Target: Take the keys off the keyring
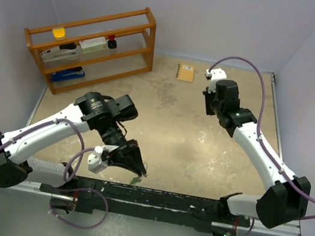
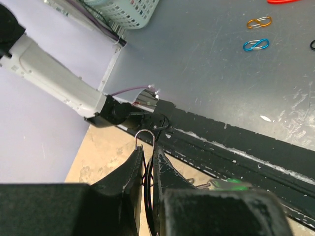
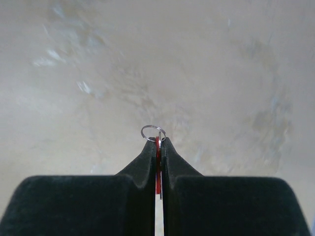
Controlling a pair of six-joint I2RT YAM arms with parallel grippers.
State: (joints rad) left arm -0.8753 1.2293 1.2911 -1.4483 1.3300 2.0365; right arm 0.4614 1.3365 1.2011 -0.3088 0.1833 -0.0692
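One red key [image 3: 158, 147] is pinched edge-on between the fully closed fingers of the right hand [image 3: 157, 141]. A single small silver ring [image 3: 152, 132] pokes out past the tips, above the desk [image 3: 221, 73]. The left hand [image 2: 147, 150] is clamped on one thin wire keyring [image 2: 145, 133] near the desk's front edge, and one green key [image 2: 230, 183] sits just beside its fingers.

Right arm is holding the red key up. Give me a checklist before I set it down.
1. Right gripper shut on red key: ok.
2. Left gripper shut on keyring: ok.
3. Red key apart from keyring: ok, the arms are far apart in the top view.
4. Table ahead of right gripper bare: ok.
5. Green key off keyring: cannot tell.
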